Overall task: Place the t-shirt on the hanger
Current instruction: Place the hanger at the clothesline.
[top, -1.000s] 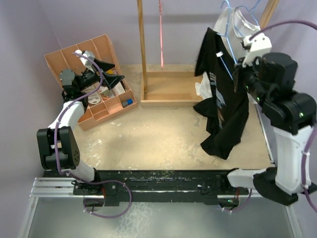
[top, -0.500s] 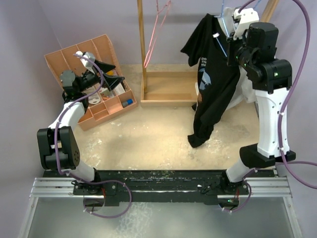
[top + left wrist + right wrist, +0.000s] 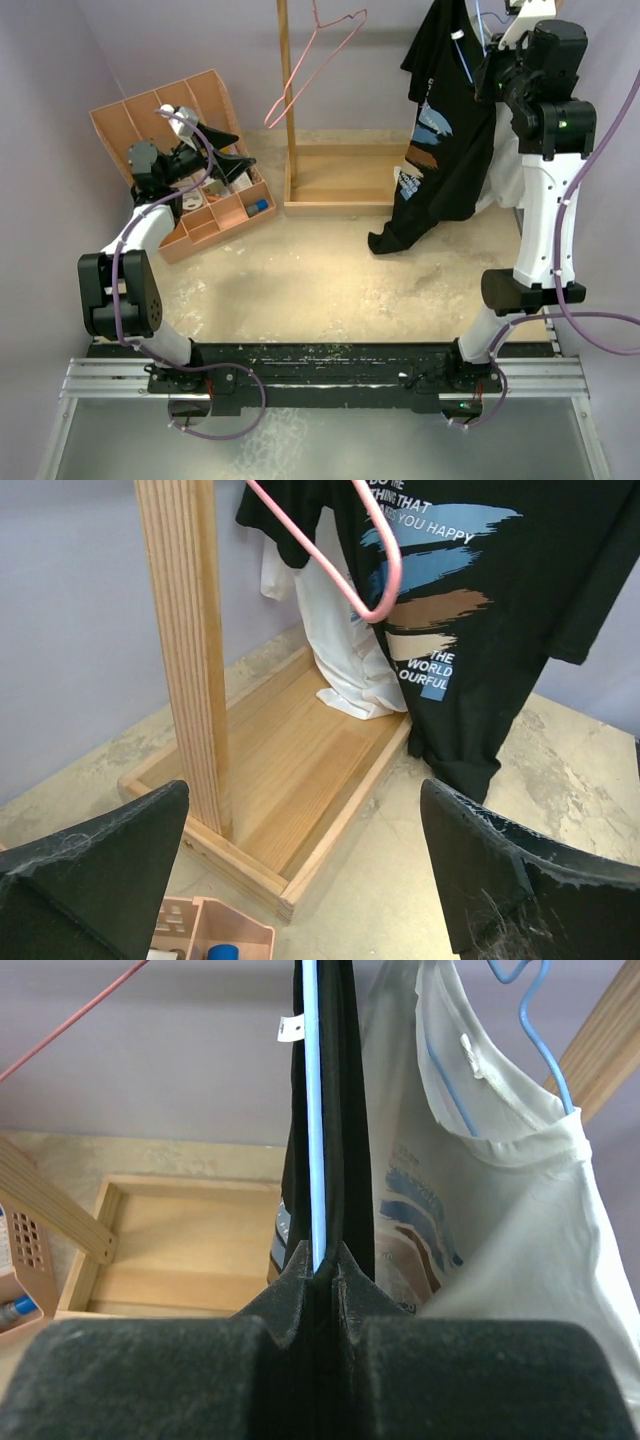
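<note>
One black t-shirt (image 3: pixel 445 130) hangs high at the far right of the counter (image 3: pixel 330 280); whether its hem touches the counter cannot be told. The right wrist view shows the light-blue hanger (image 3: pixel 311 1110), its wire running up between the black folds and pinched with the cloth in the clenched right pincer (image 3: pixel 323 1255). Just beside it hangs a white t-shirt (image 3: pixel 500 1190). Only the left wrist view makes the chest lettering readable, with a pink hanger (image 3: pixel 385 580) in front of it and a wooden post (image 3: pixel 185 630) nearer. The left pincer (image 3: pixel 305 820) is released, holding nothing, over a pink box (image 3: pixel 200 90).
</note>
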Controlling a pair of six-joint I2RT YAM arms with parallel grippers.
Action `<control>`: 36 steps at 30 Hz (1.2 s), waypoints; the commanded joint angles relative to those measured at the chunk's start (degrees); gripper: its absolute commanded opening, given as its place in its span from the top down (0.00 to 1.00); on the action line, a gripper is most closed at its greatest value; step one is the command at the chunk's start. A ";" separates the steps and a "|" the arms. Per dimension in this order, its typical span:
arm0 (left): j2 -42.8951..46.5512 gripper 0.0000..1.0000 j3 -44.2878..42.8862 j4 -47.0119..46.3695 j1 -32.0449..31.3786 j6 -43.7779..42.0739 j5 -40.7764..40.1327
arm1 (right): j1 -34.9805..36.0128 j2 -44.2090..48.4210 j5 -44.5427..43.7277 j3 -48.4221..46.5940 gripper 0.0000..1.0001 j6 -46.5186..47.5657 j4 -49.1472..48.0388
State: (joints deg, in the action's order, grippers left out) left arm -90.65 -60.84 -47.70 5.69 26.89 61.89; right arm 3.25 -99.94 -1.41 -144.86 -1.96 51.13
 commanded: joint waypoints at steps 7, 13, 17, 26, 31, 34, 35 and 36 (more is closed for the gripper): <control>-0.90 0.00 0.17 -2.77 -0.94 -1.05 0.95 | -2.50 -0.21 5.08 3.63 1.00 -1.53 -12.93; -0.95 0.00 0.16 -2.57 -1.46 -1.12 0.95 | -3.95 -2.01 6.16 6.31 1.00 -1.90 -14.57; -0.60 0.00 0.41 -1.67 -1.65 -1.85 0.95 | -4.39 -1.12 6.48 11.56 1.00 -2.33 -16.76; -0.08 0.00 1.72 0.07 -1.80 -2.97 0.19 | -4.56 4.22 5.91 25.86 1.00 -2.90 -23.03; 0.04 0.00 3.10 -0.01 -1.99 -3.23 -0.31 | -4.61 7.83 5.88 30.49 0.62 -3.48 -26.03; 0.04 0.00 3.66 -0.11 -2.07 -3.33 -0.51 | -4.56 11.77 5.85 34.25 0.36 -3.07 -28.62; 0.08 0.00 3.90 -0.07 -2.09 -3.46 -0.79 | -4.56 13.14 5.81 35.34 0.31 -2.84 -29.25; 0.09 0.00 4.12 0.08 -2.22 -3.63 -0.88 | -4.56 15.03 5.88 36.41 0.26 -2.65 -29.76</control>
State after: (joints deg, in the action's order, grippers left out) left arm -91.50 -57.36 -46.11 3.92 24.47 61.84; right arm -1.15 -91.72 4.12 -111.02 -4.91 28.10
